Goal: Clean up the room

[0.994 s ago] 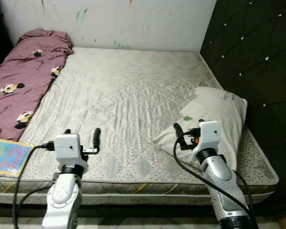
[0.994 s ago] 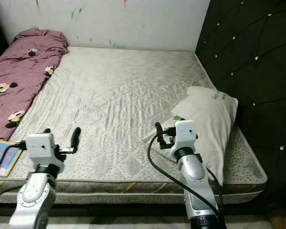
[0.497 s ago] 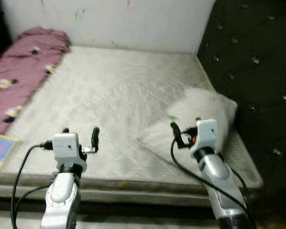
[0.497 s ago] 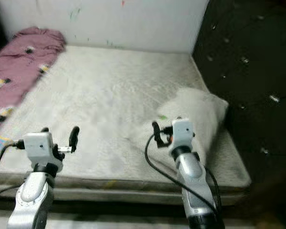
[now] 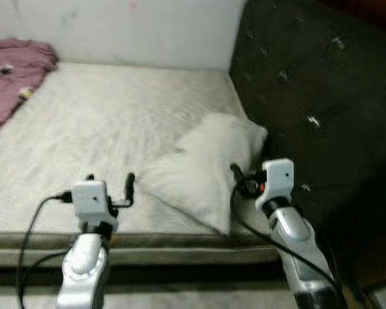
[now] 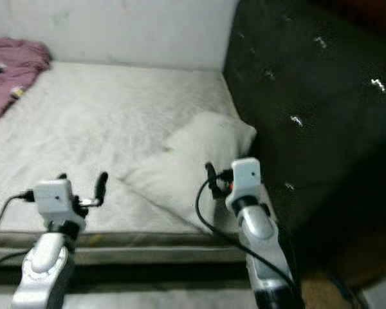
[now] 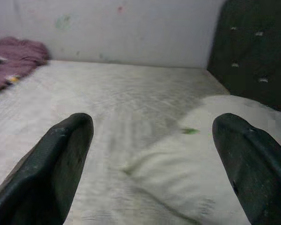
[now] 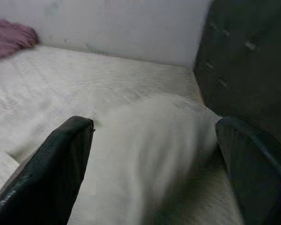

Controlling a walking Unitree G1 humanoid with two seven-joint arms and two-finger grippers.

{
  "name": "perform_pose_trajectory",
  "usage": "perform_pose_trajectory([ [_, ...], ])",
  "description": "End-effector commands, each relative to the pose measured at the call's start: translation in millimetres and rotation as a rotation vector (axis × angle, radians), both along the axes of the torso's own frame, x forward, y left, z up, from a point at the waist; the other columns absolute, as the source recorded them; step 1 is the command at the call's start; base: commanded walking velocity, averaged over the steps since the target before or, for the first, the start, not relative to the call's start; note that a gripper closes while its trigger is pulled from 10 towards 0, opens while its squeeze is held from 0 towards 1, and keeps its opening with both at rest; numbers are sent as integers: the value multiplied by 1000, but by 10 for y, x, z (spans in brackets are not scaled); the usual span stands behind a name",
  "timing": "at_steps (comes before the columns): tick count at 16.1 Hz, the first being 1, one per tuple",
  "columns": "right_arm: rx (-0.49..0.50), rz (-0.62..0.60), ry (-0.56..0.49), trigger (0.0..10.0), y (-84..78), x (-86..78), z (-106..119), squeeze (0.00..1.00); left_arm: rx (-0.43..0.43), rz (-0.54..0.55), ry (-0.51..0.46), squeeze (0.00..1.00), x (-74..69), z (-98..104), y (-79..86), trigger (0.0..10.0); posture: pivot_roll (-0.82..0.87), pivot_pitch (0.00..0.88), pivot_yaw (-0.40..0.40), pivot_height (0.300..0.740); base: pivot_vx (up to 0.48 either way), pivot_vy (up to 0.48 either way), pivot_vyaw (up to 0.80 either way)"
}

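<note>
In the left eye view, blurred, a white pillow (image 5: 206, 164) lies centre frame on the bed (image 5: 103, 122), long axis running from lower left toward the dark headboard (image 5: 309, 96) at upper right. The left pincer (image 5: 109, 182) hovers spread wide, empty, lower left; the right pincer (image 5: 237, 175), one finger hidden, sits at the pillow's near edge. In both wrist views, fingers gape wide, holding nothing; a pink blanket (image 7: 14, 54) lies cut off at the frame's far left.

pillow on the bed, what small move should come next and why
Probably ease the right gripper forward onto the pillow: its fingers are open with the pillow right ahead between them, lying askew near the mattress edge, not yet touched.
</note>
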State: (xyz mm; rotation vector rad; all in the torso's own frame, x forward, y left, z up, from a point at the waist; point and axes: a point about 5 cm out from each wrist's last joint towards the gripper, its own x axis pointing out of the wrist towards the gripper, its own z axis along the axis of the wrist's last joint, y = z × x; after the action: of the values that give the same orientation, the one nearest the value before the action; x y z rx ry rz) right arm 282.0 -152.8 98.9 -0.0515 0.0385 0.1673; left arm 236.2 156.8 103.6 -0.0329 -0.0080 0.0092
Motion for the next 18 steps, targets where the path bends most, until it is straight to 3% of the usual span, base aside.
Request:
perform_pose_trajectory([
  [1,-1,0,-20,10000,0,29,52,0,2,-1,-11,0,3,28,18,10000,-63,0,-33,740,0,0,0],
  [9,0,2,-20,10000,-1,30,44,0,-7,-34,-41,0,-4,55,-8,10000,-62,0,-36,740,0,0,0],
  [18,3,-1,-21,10000,-3,33,43,0,-10,-38,-44,0,-6,55,-9,10000,-62,0,-35,740,267,0,0],
])
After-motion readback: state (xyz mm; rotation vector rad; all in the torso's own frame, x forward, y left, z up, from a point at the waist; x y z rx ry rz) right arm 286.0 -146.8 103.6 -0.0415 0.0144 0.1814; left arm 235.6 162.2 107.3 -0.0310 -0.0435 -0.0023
